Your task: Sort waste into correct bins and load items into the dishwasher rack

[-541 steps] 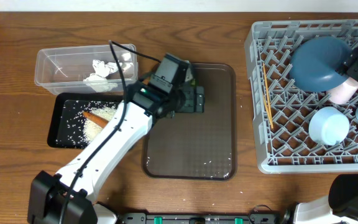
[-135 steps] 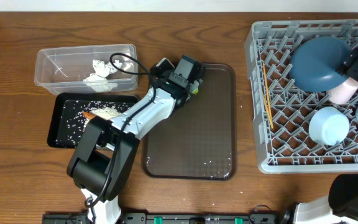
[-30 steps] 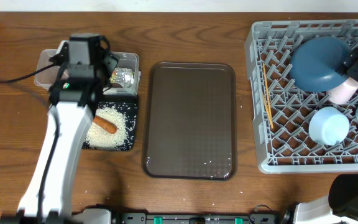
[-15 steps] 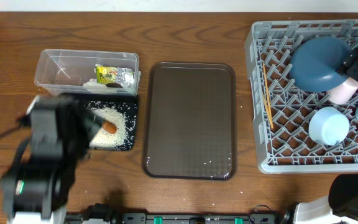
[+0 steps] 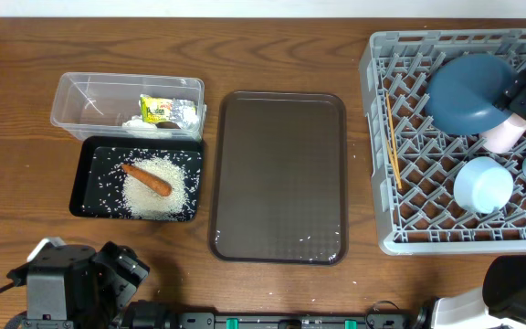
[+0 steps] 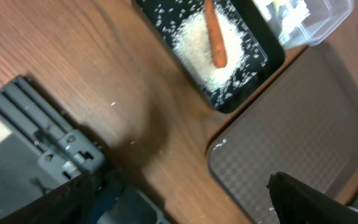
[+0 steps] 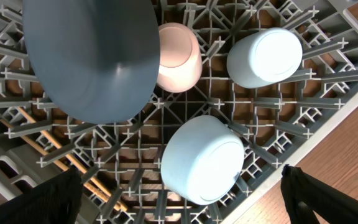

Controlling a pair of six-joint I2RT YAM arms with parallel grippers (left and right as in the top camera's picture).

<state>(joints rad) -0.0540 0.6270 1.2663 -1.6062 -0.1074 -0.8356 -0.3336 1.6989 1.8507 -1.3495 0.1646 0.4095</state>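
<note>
Left gripper (image 6: 182, 186), fingers apart and holding nothing, sits at seven o'clock, short of the near edge of the black tray (image 5: 78, 192). Wrapper (image 5: 160, 110) lies in the clear tub (image 5: 80, 96) at ten, perhaps over tissue (image 5: 135, 120). Right gripper (image 7: 180, 186), spread wide, hangs over the rack (image 5: 379, 183) at three.

On the desk (image 5: 26, 55), beyond the left pincer (image 6: 188, 200), lies the shallow tray (image 5: 89, 178) holding rice (image 5: 144, 196) and carrot stick (image 5: 146, 178); behind that, the tub (image 5: 71, 100) with the wrapper (image 5: 160, 110). Rightward sits the serving tray (image 5: 279, 174), then the rack (image 5: 427, 164), a narrow gap away.
</note>
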